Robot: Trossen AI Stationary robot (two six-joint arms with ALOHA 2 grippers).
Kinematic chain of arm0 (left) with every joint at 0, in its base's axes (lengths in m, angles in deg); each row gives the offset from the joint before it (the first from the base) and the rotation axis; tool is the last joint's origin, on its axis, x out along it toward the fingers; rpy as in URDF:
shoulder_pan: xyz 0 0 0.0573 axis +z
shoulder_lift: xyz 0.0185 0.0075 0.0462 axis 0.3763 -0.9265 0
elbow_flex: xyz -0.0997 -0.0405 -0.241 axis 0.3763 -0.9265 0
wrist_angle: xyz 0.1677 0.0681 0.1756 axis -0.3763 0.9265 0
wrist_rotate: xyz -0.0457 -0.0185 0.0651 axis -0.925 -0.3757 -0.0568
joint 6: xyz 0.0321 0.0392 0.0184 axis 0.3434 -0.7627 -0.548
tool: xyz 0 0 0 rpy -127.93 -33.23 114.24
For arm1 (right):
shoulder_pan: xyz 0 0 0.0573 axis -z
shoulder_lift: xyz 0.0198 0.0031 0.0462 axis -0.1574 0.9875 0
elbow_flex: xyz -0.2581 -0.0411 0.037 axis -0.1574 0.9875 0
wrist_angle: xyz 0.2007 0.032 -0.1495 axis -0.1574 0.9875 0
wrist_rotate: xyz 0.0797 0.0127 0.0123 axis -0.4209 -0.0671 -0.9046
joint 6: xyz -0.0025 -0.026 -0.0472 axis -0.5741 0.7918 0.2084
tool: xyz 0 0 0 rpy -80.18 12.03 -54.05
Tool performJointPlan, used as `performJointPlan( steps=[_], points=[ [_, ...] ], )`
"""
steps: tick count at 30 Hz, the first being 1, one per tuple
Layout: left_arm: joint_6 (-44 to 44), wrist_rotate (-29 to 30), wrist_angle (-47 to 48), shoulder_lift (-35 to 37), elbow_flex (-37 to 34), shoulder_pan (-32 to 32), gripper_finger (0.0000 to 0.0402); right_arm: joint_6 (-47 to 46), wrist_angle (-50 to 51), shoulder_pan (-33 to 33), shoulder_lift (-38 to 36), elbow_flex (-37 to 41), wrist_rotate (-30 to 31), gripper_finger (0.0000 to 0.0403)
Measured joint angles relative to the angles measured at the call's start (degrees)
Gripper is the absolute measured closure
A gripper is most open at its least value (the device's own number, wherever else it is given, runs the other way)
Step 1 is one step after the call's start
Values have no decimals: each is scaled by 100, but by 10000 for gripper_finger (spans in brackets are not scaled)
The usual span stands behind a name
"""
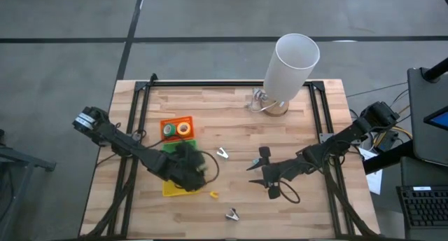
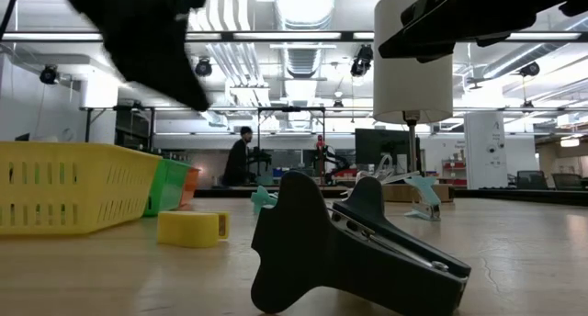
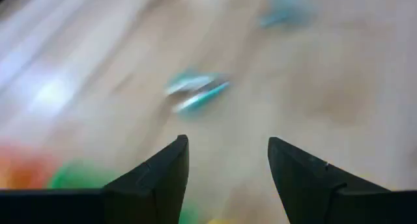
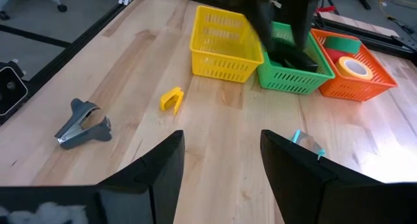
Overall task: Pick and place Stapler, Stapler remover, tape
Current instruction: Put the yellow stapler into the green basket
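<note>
The black stapler (image 4: 294, 58) lies inside the green tray (image 4: 287, 81). My left gripper (image 3: 228, 142) hangs open and empty just above that tray (image 1: 190, 168) and partly hides it. A green tape roll (image 4: 342, 44) and a yellow one (image 4: 355, 68) lie in the orange tray (image 1: 176, 127). A small yellow staple remover rests on the table beside the yellow tray (image 4: 225, 45). A teal staple remover (image 1: 222, 153) lies mid-table, and a dark grey one (image 4: 85, 123) near the table's near edge. My right gripper (image 4: 221, 136) is open and empty right of centre (image 1: 253, 172), facing the trays.
A tall white cylinder (image 1: 294, 59) on a stand rises at the far edge, right of centre. A black frame (image 1: 140, 115) runs along the table's sides. Bare wood (image 1: 280, 129) lies between the trays and the right arm. A person (image 2: 239, 155) stands far off in the room.
</note>
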Motion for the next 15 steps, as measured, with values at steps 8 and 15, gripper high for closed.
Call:
performJointPlan(
  steps=[8, 15],
  points=[
    [-2131, -1699, -2595, -477, -140, -46, 193, -12, 0, 0, 0, 18, 4, 211],
    [-1692, -2300, -2652, -1180, -155, -102, 193, -140, -1, -2, -2, 89, 3, 220]
  ],
)
